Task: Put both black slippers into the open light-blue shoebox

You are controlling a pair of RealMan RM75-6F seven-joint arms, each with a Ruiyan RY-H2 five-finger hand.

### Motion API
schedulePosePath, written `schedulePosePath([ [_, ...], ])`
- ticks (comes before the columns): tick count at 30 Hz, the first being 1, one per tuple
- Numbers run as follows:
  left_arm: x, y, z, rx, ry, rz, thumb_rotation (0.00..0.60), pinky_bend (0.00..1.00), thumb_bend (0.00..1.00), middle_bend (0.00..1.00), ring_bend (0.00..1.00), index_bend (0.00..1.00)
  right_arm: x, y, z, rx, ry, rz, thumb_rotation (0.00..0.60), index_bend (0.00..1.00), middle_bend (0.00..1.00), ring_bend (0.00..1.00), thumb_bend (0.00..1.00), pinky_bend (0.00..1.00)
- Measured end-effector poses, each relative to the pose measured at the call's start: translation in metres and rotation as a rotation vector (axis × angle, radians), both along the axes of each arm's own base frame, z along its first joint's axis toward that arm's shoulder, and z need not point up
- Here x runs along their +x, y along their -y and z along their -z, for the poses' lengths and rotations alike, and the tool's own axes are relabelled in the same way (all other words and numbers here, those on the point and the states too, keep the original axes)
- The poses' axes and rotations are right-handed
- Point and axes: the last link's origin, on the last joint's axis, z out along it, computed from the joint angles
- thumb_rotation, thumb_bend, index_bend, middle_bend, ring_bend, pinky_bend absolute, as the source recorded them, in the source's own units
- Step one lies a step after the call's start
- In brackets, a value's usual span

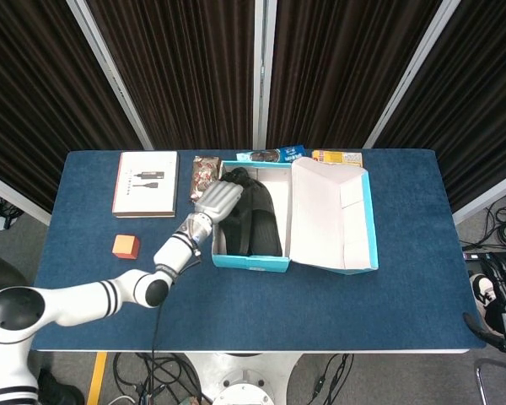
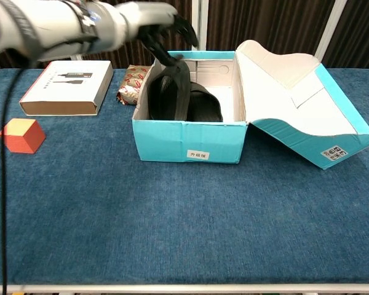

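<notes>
The light-blue shoebox (image 1: pixel 251 262) (image 2: pixel 190 141) stands mid-table, its lid (image 1: pixel 333 215) (image 2: pixel 295 92) hanging open to the right. Both black slippers are inside it. One slipper (image 2: pixel 169 92) stands on edge against the left wall, and the other slipper (image 2: pixel 206 107) lies flat beside it. From the head view the two slippers (image 1: pixel 257 221) look like a single dark mass. My left hand (image 1: pixel 218 201) (image 2: pixel 163 27) hovers over the box's left rear corner with its fingers spread. The fingertips are just above the upright slipper's top. My right hand (image 1: pixel 492 287) is held up beyond the table's right edge, and its fingers are unclear.
A white booklet box (image 1: pixel 145 183) (image 2: pixel 67 86) lies at the back left. An orange block (image 1: pixel 125 245) (image 2: pixel 21 135) sits nearer the front left. A snack packet (image 1: pixel 204 173) (image 2: pixel 130 81) lies against the box's left rear. Two flat packets (image 1: pixel 274 155) (image 1: pixel 337 157) lie behind the box.
</notes>
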Motion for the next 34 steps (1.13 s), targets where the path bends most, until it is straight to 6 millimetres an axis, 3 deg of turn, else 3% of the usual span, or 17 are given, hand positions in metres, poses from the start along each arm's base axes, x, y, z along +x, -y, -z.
schedulePosePath([
  [5,-0.045,0.009,-0.043,0.107,0.071,-0.055,0.600,0.10,0.48,0.14,0.00,0.23,-0.005,0.001,-0.001,0.010,0.019,0.012,0.600,0.00,0.06,0.00,0.13,0.00],
  [11,-0.123,0.037,-0.083,0.264,0.057,-0.120,0.600,0.10,0.47,0.14,0.00,0.23,-0.013,0.004,0.000,0.025,0.033,0.038,0.600,0.00,0.09,0.00,0.13,0.00],
  [15,-0.179,0.071,-0.104,0.357,0.019,-0.172,0.600,0.10,0.45,0.14,0.00,0.23,-0.017,0.008,0.004,0.035,0.047,0.042,0.600,0.01,0.09,0.00,0.14,0.00],
  [21,-0.236,0.127,-0.129,0.472,-0.041,-0.231,0.600,0.09,0.42,0.14,0.00,0.23,-0.018,0.015,0.014,0.061,0.055,0.030,0.600,0.02,0.09,0.00,0.15,0.00],
  [27,-0.263,0.181,-0.145,0.503,-0.097,-0.259,0.600,0.09,0.42,0.14,0.00,0.23,-0.017,0.013,0.020,0.079,0.053,0.021,0.600,0.02,0.09,0.00,0.16,0.00],
  [34,-0.266,0.218,-0.147,0.494,-0.097,-0.264,0.600,0.08,0.41,0.14,0.00,0.23,-0.017,0.010,0.028,0.099,0.061,0.008,0.600,0.02,0.09,0.00,0.16,0.00],
])
